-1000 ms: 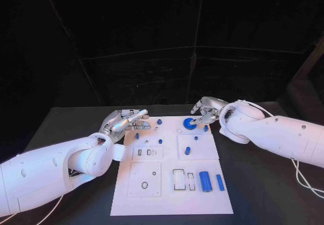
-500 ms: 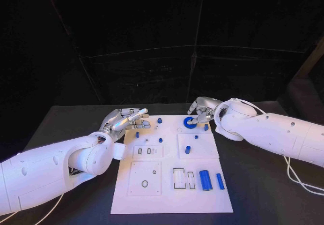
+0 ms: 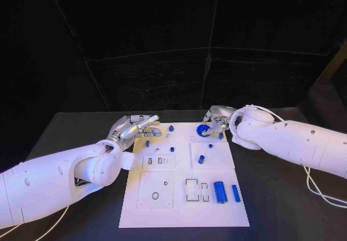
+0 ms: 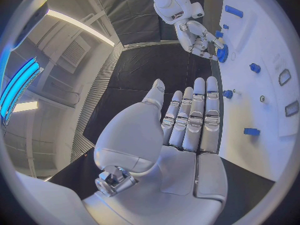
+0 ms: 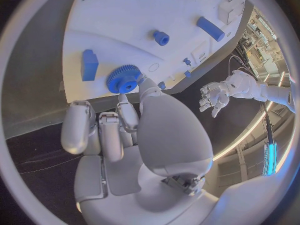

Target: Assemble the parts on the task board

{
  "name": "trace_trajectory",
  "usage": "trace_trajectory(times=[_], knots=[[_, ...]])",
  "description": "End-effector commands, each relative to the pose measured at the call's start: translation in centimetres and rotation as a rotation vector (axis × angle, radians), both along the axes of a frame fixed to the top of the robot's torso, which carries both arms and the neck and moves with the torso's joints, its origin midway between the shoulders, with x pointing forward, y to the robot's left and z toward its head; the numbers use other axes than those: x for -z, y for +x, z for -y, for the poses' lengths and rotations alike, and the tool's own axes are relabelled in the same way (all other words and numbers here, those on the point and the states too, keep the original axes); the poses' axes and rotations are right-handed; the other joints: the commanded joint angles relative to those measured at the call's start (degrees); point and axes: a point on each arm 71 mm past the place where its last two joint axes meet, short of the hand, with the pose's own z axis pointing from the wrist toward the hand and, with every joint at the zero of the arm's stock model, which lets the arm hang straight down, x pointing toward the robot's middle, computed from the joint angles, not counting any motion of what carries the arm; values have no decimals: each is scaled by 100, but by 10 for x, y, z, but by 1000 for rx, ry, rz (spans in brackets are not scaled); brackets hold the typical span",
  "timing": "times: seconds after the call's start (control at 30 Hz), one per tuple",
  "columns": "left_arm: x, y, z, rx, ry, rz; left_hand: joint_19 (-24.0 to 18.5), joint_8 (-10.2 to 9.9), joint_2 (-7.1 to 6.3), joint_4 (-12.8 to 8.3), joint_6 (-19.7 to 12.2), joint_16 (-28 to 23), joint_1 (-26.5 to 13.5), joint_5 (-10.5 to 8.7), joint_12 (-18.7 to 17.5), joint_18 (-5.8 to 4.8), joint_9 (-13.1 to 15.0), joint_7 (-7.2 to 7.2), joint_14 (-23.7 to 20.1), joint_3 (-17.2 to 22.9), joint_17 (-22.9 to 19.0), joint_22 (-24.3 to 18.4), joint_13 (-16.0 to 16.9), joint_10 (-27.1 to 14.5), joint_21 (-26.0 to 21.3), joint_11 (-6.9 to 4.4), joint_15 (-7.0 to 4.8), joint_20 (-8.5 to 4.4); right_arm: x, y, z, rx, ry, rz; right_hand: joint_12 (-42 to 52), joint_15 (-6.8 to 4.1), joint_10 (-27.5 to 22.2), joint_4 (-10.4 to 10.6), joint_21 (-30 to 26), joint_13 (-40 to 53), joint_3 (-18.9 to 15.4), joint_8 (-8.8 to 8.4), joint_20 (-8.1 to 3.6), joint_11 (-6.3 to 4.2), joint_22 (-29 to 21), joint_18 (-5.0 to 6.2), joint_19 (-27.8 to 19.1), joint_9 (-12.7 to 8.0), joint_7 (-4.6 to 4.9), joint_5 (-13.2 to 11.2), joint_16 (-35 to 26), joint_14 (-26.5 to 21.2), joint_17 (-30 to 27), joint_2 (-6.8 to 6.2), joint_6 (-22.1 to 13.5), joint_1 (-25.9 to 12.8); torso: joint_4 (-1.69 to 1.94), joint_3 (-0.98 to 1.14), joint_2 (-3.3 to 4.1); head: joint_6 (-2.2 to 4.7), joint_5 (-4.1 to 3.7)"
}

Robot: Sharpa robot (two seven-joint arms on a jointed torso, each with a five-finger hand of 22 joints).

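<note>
The white task board (image 3: 181, 206) lies mid-table. At its far edge my right hand (image 3: 218, 119) pinches a blue gear (image 3: 203, 130) between thumb and fingers, right over the board. The right wrist view shows the gear (image 5: 124, 79) at my thumb's tip, next to a blue block (image 5: 89, 65). My left hand (image 3: 137, 128) hovers at the board's far left corner, holding nothing. In the left wrist view its fingers (image 4: 194, 115) lie straight and together, with the right hand (image 4: 199, 35) and the gear (image 4: 222, 52) beyond them.
A large blue cylinder (image 3: 219, 193) and a thinner blue rod (image 3: 235, 193) lie at the board's near right. Several small blue pegs stand on its far half, such as a peg (image 3: 170, 129) and another peg (image 3: 201, 161). Black table surrounds the board.
My right arm has barely moved, the gear staying in the same spot. The left hand has hardly moved.
</note>
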Motion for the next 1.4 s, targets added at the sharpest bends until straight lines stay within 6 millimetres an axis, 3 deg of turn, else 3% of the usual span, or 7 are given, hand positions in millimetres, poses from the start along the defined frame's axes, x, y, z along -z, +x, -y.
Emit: trace_trajectory(times=[0.03,0.27,0.53,0.63,0.8,1.1,1.4], knots=[[-1,0,2,18,-6,8,36,-36,-24,-27,-4,-35,39,26,-19,74,-6,34,6,-4,6,3,-10,-18,14,8,1,-10,1,0,-1,-8,-28,-21,29,36,42,-29,24,9,-3,26,19,18,9,-42,7,6,-11,8,35,519,1046,-10,1,53,5,2,1,-5,-8],[-1,0,2,18,-6,7,37,-37,-23,-30,-5,-37,43,26,-20,74,-6,32,5,-2,8,3,-10,-19,14,8,2,-10,2,1,-1,-8,-33,-26,45,35,41,-62,32,37,25,50,19,14,18,-42,4,9,-14,16,39,520,1054,45,22,119,5,4,-1,-11,-5],[-1,1,2,18,-6,6,37,-37,-23,-30,-5,-37,43,26,-20,74,-6,32,5,-2,8,3,-10,-19,14,8,2,-10,2,1,-1,-6,-49,-11,86,25,60,-151,50,104,109,105,13,1,40,-45,1,14,-24,186,44,520,1063,168,82,257,2,3,0,-21,1],[-1,1,2,18,-5,5,37,-37,-23,-30,-5,-37,43,26,-20,74,-6,32,5,-2,8,3,-10,-19,14,8,2,-10,1,1,-2,-14,-74,15,124,17,88,-273,67,162,279,139,4,-6,65,-49,7,15,-24,-58,49,521,1072,294,138,446,5,4,1,-19,0],[0,1,2,18,-5,4,38,-41,-18,-38,-7,-42,51,27,-23,75,-6,30,3,5,11,2,-11,-21,13,7,1,-10,-1,0,-4,-26,-92,41,177,16,132,-414,92,241,523,167,1,-5,105,-56,16,6,-18,-136,54,523,1083,352,212,584,7,3,-1,-25,-2],[0,1,1,16,-4,3,39,-43,-14,-44,-8,-45,58,27,-24,75,-6,28,3,10,13,2,-11,-22,12,6,1,-10,-4,-2,-9,-47,-85,92,268,4,212,-548,140,360,892,233,-5,-29,190,-71,44,7,-46,-167,66,528,1111,352,433,594,3,5,-2,-22,-8],[0,1,1,16,-4,4,39,-43,-14,-44,-8,-45,58,27,-24,75,-6,28,3,10,13,2,-11,-22,12,6,1,-10,-11,-13,-25,-85,-12,179,176,-44,197,-442,201,288,1126,249,-45,-84,300,-91,97,-6,-111,-83,63,527,1105,274,608,242,7,4,-2,-11,-1]])
